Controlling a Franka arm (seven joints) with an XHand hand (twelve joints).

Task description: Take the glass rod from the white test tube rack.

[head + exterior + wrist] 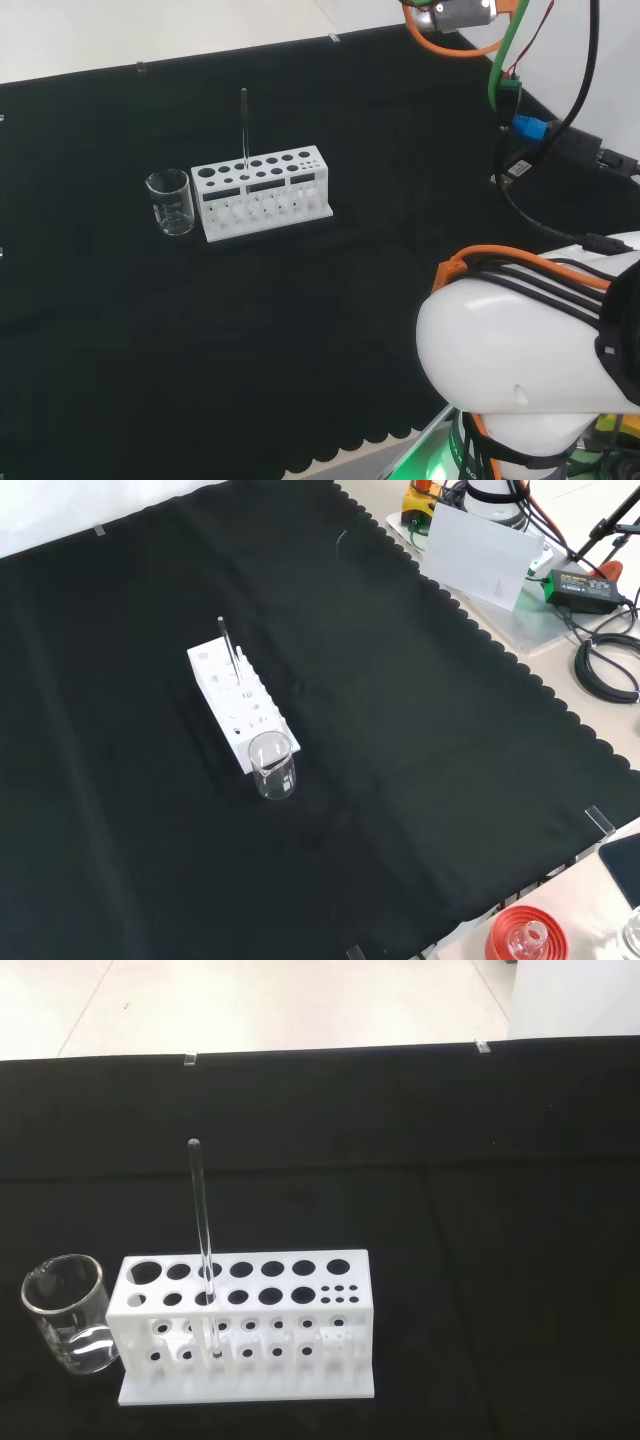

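On the black cloth of the bench (120, 380) stands the white test tube rack (262, 193), and the glass rod (244, 128) rises upright out of one of its holes. Seen from the head view, the rod sits in a hole towards the rack's left end, in the nearer row, and its top reaches well above the rack. A clear beaker (170, 202) stands just beside the rack's left end in that view, and it looks empty.

From the front view the rack (242, 705) runs at a slant across the cloth, with the rod (229, 648) standing towards its farther end and the beaker (273, 764) at its nearer end, close against it.

Through the wrist view the rack (245, 1325) faces the camera with its rows of round holes, the rod (202, 1230) passing down through a hole and ending at the rack's lower level, and the beaker (68, 1312) beside the rack's end.

Nothing touches the rod besides the rack. Whether the hand's fingers are straight or curled I cannot tell, nor how near it is to the rod. The arm's big white link (530, 350) fills the lower right of the head view, well apart from the rack.
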